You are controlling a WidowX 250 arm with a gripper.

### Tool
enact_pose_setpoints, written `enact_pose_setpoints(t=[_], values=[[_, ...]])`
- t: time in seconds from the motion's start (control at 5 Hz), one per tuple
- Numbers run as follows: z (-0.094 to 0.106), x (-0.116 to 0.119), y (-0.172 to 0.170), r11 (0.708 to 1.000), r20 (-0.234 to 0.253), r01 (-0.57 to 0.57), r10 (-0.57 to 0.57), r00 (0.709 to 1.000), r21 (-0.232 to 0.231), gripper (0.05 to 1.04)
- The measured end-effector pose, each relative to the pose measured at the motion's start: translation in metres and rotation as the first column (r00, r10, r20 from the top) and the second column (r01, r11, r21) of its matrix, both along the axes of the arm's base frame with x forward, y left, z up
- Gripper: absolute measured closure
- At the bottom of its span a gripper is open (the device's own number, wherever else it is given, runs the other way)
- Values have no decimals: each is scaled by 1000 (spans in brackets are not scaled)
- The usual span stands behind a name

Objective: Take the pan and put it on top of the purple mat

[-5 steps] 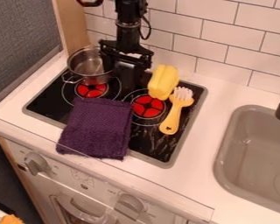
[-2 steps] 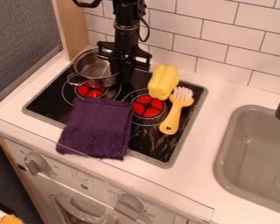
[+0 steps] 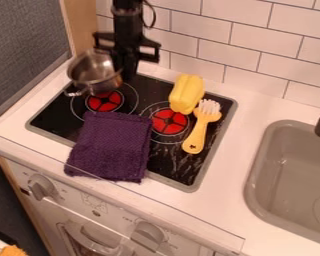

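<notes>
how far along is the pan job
The grasp looks done: the black two-finger gripper is at the right rim of the shiny metal pan. The pan is in hand, tilted and seemingly raised off the black stovetop. Left: bring it over the purple fabric mat and set it down.

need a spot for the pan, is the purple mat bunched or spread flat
Spread flat: the purple mat lies in a rough rectangle across the front edge of the stovetop. Cannot tell if it is doubled over.
</notes>
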State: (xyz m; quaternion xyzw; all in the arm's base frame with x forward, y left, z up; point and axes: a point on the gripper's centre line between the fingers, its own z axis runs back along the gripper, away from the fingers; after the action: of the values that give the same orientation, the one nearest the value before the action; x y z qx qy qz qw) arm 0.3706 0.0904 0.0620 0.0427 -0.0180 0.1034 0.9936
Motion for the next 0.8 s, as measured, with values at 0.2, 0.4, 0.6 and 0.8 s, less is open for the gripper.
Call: enact_pose_setpoints(t=[0.2, 0.4, 0.6, 0.8], values=[[18, -30, -33, 997, 4, 75, -75, 997, 4, 1009], [12, -64, -55, 992, -27, 123, -123, 992, -7, 1009], [1, -85, -70, 987, -45, 158, -159, 986, -10, 1009], [-5, -97, -73, 986, -56, 168, -167, 984, 9, 1010]])
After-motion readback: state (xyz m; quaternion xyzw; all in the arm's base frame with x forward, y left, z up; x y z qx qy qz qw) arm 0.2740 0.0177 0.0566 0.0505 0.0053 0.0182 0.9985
